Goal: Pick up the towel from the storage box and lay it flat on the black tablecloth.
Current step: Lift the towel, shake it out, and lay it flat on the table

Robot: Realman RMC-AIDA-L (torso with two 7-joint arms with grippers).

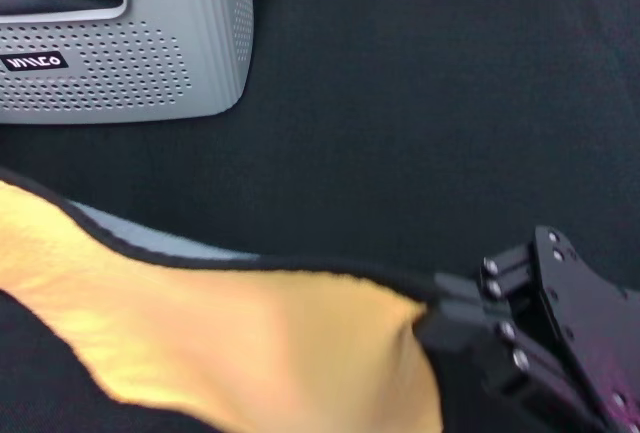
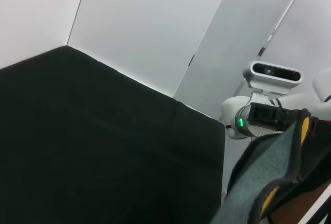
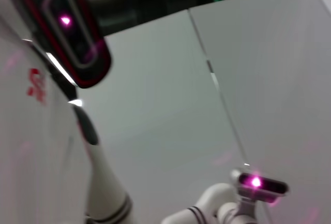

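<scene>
The towel (image 1: pixel 250 338) hangs stretched above the near part of the black tablecloth (image 1: pixel 420 123), one corner clenched in the right end effector (image 1: pixel 440 318). The storage box (image 1: pixel 150 63) sits at the tablecloth's far left. Whether the left end effector grips anything, I cannot tell.

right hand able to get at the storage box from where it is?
Probably not right now: the right hand is shut on the towel, and the box sits far across the tablecloth.

The storage box (image 1: pixel 150 53) sits far left on the black tablecloth (image 1: pixel 420 103), the towel (image 1: pixel 250 343) nearer, right pincer (image 1: pixel 455 328) at its right.
</scene>
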